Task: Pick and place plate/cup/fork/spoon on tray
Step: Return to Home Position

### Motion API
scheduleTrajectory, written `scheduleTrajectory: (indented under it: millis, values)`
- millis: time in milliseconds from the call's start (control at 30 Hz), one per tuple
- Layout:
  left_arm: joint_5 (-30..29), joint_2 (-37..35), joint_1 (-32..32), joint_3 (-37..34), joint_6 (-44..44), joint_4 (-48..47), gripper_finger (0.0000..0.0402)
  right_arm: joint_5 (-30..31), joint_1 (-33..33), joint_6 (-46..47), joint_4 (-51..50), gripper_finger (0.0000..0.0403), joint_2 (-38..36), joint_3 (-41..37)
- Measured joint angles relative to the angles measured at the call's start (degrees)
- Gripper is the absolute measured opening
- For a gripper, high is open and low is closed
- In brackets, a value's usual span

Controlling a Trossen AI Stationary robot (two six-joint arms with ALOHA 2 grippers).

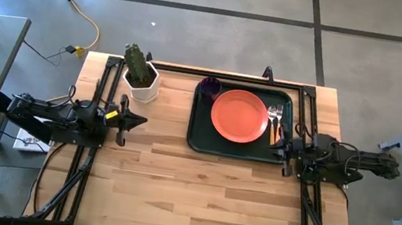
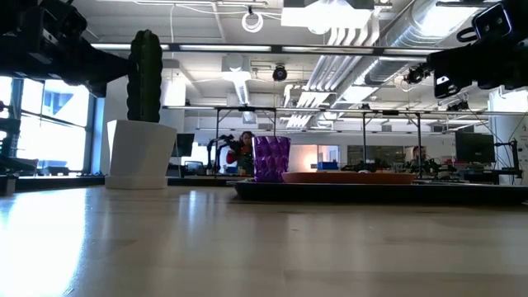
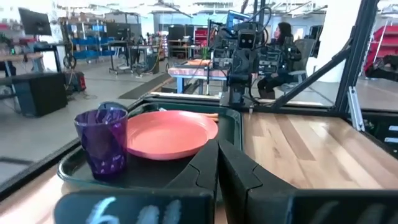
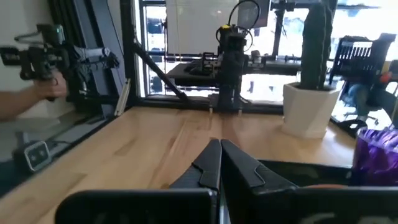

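- Wooden butcher-block table [image 1: 198, 191] is filling the high view, with a grey floor and a yellow cable showing beyond it.
- All four task items are already lying on the tray [image 1: 199, 136], which is sitting on the table's far right part.
- Plate [image 1: 239, 115] is resting flat in the tray's middle; it is looking like stiff, light plastic, probably slick, and I would take it by the rim, since the flat centre is offering nothing to pinch.
- Cup [image 1: 209, 88] is standing upright in the tray's far left corner, just beside the plate; thin translucent walls are suggesting little weight and some give, so a gentle pinch across the lip or around the body would be suiting it.
- Fork [image 1: 272, 119] and spoon [image 1: 279, 125] are lying side by side on the tray's right strip, between the plate and the rim; metal ends are making them stiff and slippery, and their low profile is calling for a grip on the handle.
- Right gripper [image 1: 284, 148] is hovering at the tray's near right corner, fingers pressed together with nothing between them.
- Left gripper [image 1: 139, 120] is waiting well apart from the tray, near the cactus pot [image 1: 142, 85], fingers likewise closed and empty.
- Judging by this layout, nothing is remaining to be moved.
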Motion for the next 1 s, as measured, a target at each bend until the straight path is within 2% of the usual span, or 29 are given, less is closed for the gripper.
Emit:
scheduleTrajectory:
  millis: [233,500,1000]
  values:
    - [1.72,0.33,0.02,0.0,4.16,-0.86,0.0,0.0,0.0,8.81,-0.94,0.0,0.0,-0.02]
    - [1.71,0.37,0.02,0.0,0.27,-0.82,0.0,-0.02,0.0,8.79,-0.94,0.0,0.0,-0.02]
    - [1.71,0.37,0.02,0.0,0.2,-0.64,0.0,-0.04,0.0,8.81,-0.94,0.0,0.0,-0.07]
